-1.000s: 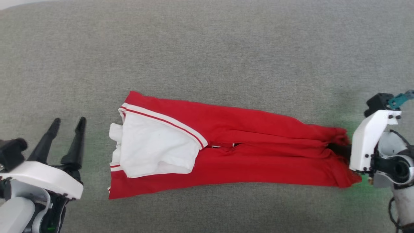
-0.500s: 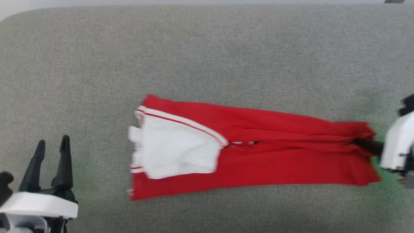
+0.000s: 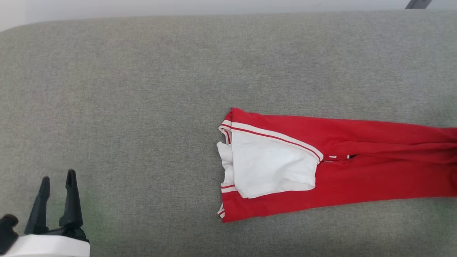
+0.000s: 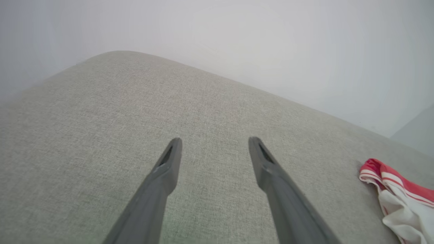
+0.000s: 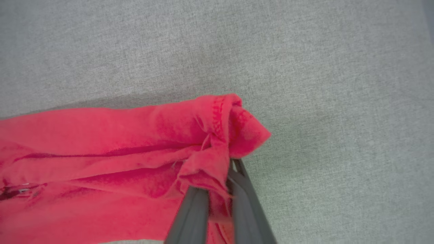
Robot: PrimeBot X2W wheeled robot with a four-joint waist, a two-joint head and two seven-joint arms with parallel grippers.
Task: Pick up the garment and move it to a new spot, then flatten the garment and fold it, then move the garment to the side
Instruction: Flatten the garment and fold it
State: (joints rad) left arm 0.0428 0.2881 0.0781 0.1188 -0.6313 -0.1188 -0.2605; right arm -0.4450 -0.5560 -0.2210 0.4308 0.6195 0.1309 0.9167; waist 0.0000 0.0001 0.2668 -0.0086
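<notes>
At the lower left, the left gripper [image 3: 58, 175] hangs over the grey pad [image 3: 142, 89], fingers spread and empty. The right gripper [image 5: 228, 176] pinches the bunched red hem of the shirt [image 3: 357, 160], which lies stretched along the pad's right half, its white sleeve end well apart from the left gripper. Beyond the pad is a pale wall [image 3: 214, 5].

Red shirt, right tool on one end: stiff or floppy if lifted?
Likely floppy: the shirt bunches into folds where the right tool pinches it. Probably drags rather than lifts whole; most lies flat on the grey surface. The loose white sleeve may flop open.
</notes>
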